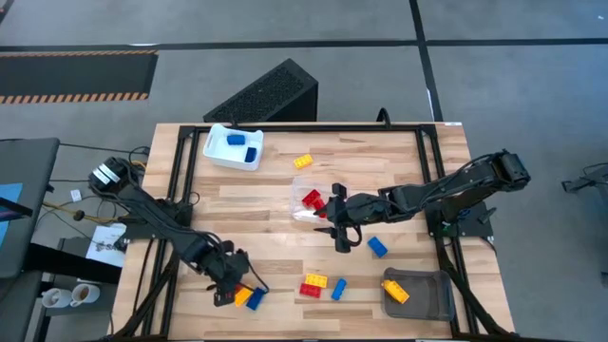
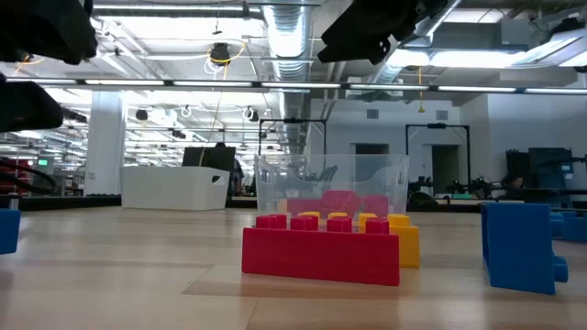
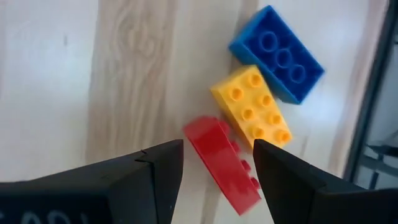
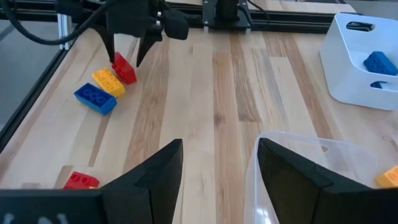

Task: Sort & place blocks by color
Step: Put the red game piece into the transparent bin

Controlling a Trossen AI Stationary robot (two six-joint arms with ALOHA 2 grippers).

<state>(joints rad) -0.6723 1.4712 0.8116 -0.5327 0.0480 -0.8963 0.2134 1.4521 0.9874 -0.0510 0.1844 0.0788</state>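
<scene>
My left gripper [image 3: 217, 162] hangs spread over a tilted red block [image 3: 222, 163] at the table's [image 1: 275, 195] near-left corner, fingers straddling it without contact I can confirm; yellow [image 3: 252, 112] and blue [image 3: 277, 55] blocks lie just beside. My right gripper [image 4: 217, 165] hovers parted mid-table, empty, at the clear tray's [image 4: 298, 168] rim.

A grey floor [image 1: 380, 24] lay around the wooden table [image 1: 399, 157]. Beyond it, ceiling ducts [image 2: 284, 27] and strip lights [image 2: 477, 88] hung over an open workshop.

Lab: exposed ducts [image 2: 284, 37], framed workbench [image 1: 313, 142]
</scene>
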